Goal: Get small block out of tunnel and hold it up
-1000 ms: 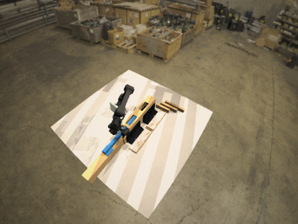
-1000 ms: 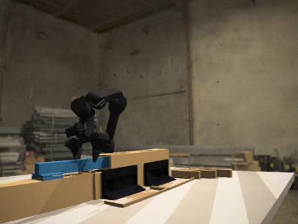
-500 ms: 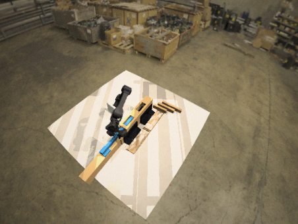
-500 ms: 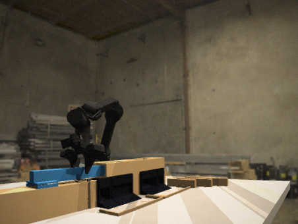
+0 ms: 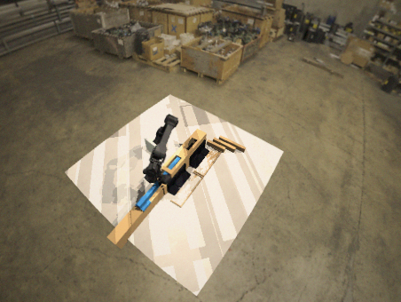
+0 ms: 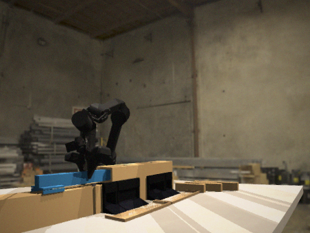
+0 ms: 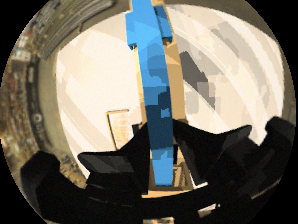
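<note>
Concrete walls (image 6: pixel 147 79) stood behind the pale table (image 5: pixel 177 240) (image 6: pixel 254 205) (image 7: pixel 90 90). I could not make out the block. The tunnel (image 5: pixel 200 134) (image 6: pixel 128 168) held one end of the blue bar (image 5: pixel 146 198) (image 6: pixel 65 179) (image 7: pixel 152 65); its other end lay along a wooden rail (image 5: pixel 126 226) (image 6: pixel 44 209) (image 7: pixel 174 70). My gripper (image 5: pixel 158 181) (image 6: pixel 90 175) (image 7: pixel 160 123) was clamped on the bar, outside the tunnel.

We see the gripper's two black fingers closed on either side of a long blue bar (image 7: pixel 154 75), which runs above a tan wooden rail (image 7: pixel 175 82) on the pale table (image 7: pixel 95 85).
</note>
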### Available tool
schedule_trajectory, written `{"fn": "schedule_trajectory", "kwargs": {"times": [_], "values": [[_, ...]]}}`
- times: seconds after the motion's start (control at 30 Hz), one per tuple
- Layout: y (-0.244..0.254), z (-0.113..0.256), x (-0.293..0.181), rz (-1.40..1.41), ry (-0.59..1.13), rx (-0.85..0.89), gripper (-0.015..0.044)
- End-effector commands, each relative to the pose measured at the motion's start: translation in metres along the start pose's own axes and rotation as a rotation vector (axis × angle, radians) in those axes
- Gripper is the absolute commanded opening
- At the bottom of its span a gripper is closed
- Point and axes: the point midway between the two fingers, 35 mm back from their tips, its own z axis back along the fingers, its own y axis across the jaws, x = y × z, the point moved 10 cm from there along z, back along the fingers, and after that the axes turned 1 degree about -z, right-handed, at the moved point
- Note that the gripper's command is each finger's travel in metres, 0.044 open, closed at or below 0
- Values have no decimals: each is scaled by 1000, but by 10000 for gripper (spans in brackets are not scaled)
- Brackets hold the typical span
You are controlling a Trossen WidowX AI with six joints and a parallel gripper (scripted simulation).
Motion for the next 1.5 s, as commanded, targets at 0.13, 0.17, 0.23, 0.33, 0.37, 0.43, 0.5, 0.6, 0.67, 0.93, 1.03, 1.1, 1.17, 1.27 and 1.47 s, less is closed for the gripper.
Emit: {"fn": "schedule_trajectory", "kwargs": {"times": [0.13,0.17,0.23,0.33,0.37,0.43,0.5,0.6,0.67,0.93,1.03,1.1,1.17,1.27,1.47], "values": [[2,2,-22,-4,4,2,0],[2,3,-25,-4,4,2,0],[2,3,-32,-4,5,2,0],[1,4,-41,-5,6,2,0],[1,4,-44,-6,6,2,0],[0,4,-51,-6,7,2,0],[0,4,-56,-7,8,3,0],[-2,8,-47,-14,-11,2,53],[-2,8,-47,-14,-11,2,105],[1,22,-43,-12,-5,2,315],[4,36,-40,-9,1,2,394],[5,44,-38,-8,5,2,440],[5,34,-34,-9,3,2,440],[6,33,-5,-7,2,2,440],[6,31,10,-5,2,3,440]]}}
